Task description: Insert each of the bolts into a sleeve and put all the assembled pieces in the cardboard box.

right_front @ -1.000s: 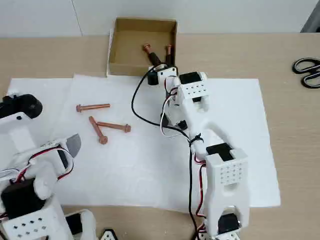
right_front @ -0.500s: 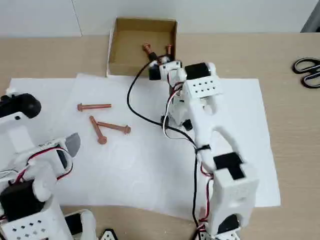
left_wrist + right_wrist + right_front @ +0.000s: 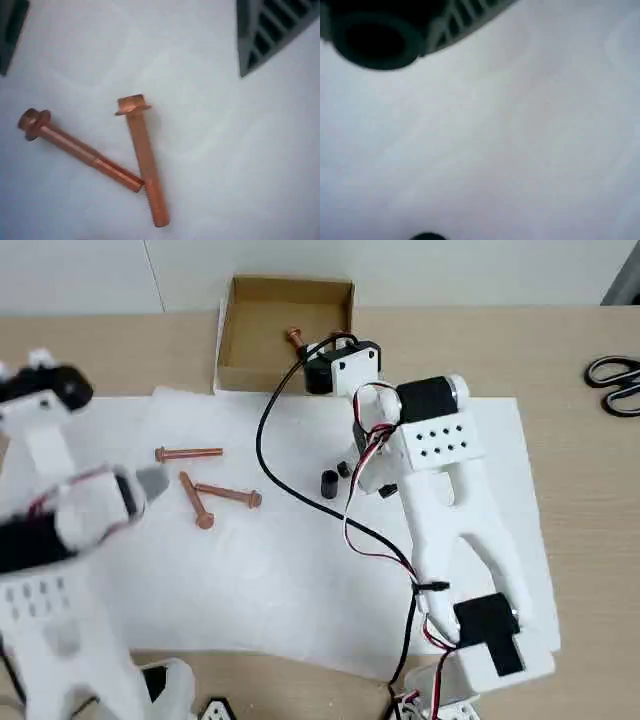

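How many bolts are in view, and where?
4. On the white sheet: a lone bolt and two touching bolts. A fourth bolt is in the cardboard box; the arm may hide more there.

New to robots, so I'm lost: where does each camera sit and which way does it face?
High view: fixed above the table, looking down on cardboard box, bolts and both arms.
Left wrist view: on the left arm, facing down at two touching bolts between the open left gripper.
Right wrist view: on the right arm, close over white paper; black sleeve and right gripper show.
Shared: high and left wrist views show the same bolt pair.
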Controlling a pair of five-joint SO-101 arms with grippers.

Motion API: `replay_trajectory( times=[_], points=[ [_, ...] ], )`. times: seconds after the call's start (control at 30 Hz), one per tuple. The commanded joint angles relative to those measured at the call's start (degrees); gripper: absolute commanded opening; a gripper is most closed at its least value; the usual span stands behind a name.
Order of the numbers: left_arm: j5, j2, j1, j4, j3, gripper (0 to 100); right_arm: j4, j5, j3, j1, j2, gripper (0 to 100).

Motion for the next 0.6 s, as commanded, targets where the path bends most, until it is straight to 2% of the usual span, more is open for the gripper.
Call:
replay_trajectory(
  times=[0.0, 0.13, 0.33, 0.57],
  points=[
    [3.96, 10.29, 3.25, 0.09, -8.31, 28, 0.13, 0.18, 0.44, 0.57, -4.18, 2.4],
    [5.27, 21.54, 7.03, 0.00, -10.77, 28, 0.22, 0.09, 1.85, 0.57, -4.44, 2.4],
    [6.07, 36.31, 8.97, -6.15, -14.64, 27, 0.04, 0.00, 2.55, 0.57, -4.44, 2.4],
    [16.18, 46.59, 9.14, -8.35, -22.55, 26, 0.13, -1.76, 2.55, 0.57, -4.44, 2.4]
  ],
)
